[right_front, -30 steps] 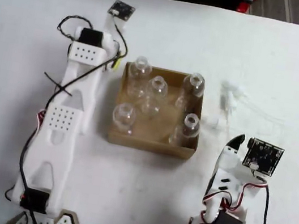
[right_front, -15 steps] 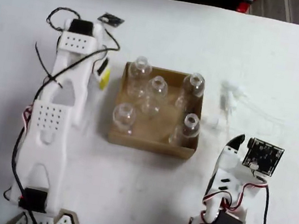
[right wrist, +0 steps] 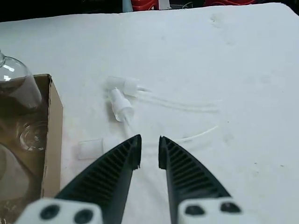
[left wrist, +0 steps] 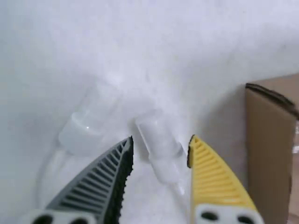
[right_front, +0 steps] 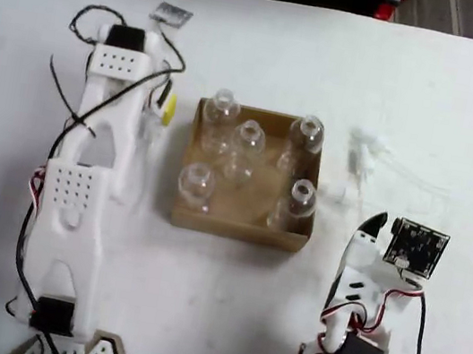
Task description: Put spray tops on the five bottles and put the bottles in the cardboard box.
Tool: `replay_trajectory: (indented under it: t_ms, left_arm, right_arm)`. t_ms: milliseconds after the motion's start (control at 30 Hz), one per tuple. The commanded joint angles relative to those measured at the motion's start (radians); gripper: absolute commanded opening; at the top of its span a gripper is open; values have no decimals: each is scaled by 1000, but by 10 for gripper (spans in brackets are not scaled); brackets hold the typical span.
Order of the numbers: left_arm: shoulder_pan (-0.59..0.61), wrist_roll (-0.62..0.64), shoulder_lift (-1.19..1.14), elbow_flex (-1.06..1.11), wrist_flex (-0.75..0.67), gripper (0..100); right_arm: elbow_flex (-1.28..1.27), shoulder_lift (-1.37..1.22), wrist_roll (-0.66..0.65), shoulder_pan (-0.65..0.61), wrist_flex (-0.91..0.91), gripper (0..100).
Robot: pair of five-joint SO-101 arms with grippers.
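Translucent plastic on a white table [right_front: 267,46] is the first hazard noted: edges are hard to judge. My left pincer [left wrist: 161,138] stands open, grey and yellow fingers either side of a spray top [left wrist: 156,147] lying flat, gripping nothing yet. A second spray top [left wrist: 88,123] lies just beside the grey finger; closing off-centre could nudge it or pinch both. The slim top may roll or slip out sideways under pressure. The cardboard box [left wrist: 268,140] sits near the yellow finger; a wide swing risks clipping its wall. All five bottles [right_front: 247,138] stand inside it, uncapped and crowded, so pressing a top on there may tip one. My right pincer [right wrist: 149,144] sits well apart, fingers parted by a narrow slit, empty.
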State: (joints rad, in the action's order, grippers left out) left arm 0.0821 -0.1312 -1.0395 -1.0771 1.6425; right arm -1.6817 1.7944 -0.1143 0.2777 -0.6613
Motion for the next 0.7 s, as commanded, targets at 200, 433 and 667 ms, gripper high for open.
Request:
replay_trajectory:
  t_ms: [200, 433, 667]
  left_arm:
    - [-4, 137, -31, -14, -31, 153]
    - [-4, 138, -31, -12, -66, 87]
    - [-4, 138, 19, -157, 91, 28]
  right_arm:
    - [-9, 7, -14, -12, 19, 52]
    - [-9, 7, -14, -12, 19, 52]
    - [-9, 7, -14, -12, 19, 52]
